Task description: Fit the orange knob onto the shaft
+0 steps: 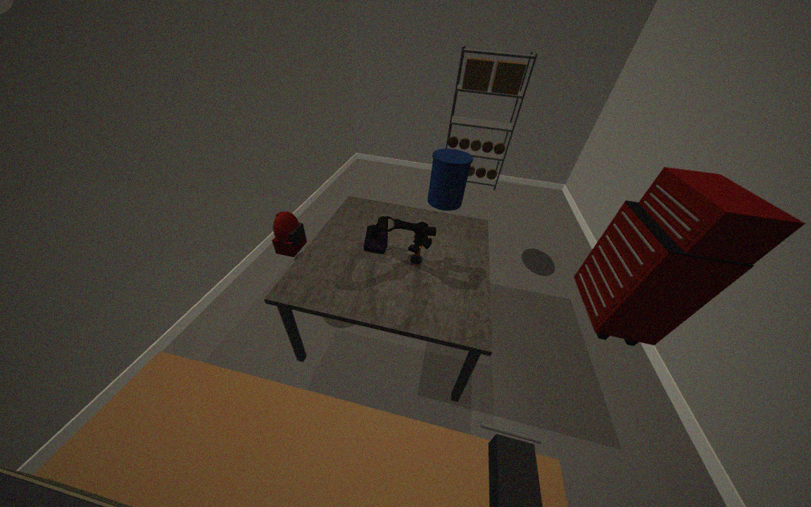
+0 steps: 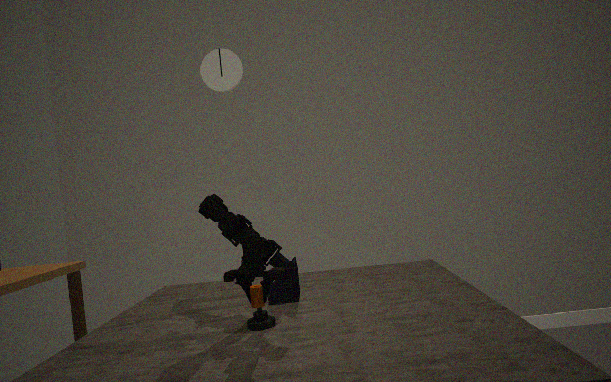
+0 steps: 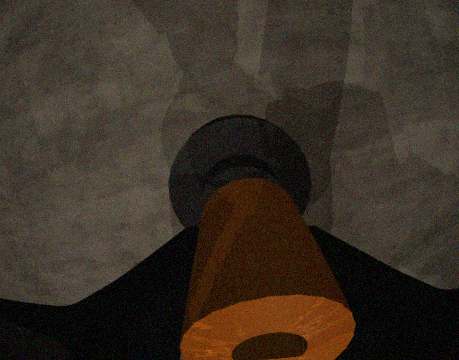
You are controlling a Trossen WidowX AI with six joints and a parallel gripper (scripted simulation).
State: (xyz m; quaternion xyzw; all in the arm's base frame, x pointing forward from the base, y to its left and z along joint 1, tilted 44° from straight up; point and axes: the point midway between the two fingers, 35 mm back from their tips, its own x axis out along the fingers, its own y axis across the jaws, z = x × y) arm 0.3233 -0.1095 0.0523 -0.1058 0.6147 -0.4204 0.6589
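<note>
The orange knob [image 2: 256, 296] [image 3: 264, 250] is held upright, slightly tilted, between the fingers of my gripper [image 2: 258, 295] [image 3: 251, 237], which is shut on it. The round dark pedestal [image 2: 261, 323] [image 3: 239, 137] [image 1: 416, 259] stands on the table. In the exterior view a short piece of the dark shaft [image 2: 259, 309] shows between the knob's lower end and the pedestal, so the knob sits above the pedestal. In the wrist view the knob's opening faces me; its lower end hides the shaft. Whether the shaft's tip is inside the knob cannot be seen.
The arm's base [image 1: 375, 239] [image 2: 285, 287] stands on the table [image 1: 357, 302] [image 2: 369, 322] behind the pedestal. Beyond the table are a blue barrel [image 1: 449, 179], a red tool cabinet [image 1: 667, 265] and a shelf rack [image 1: 483, 93]. A wooden bench [image 2: 27, 275] is at the left.
</note>
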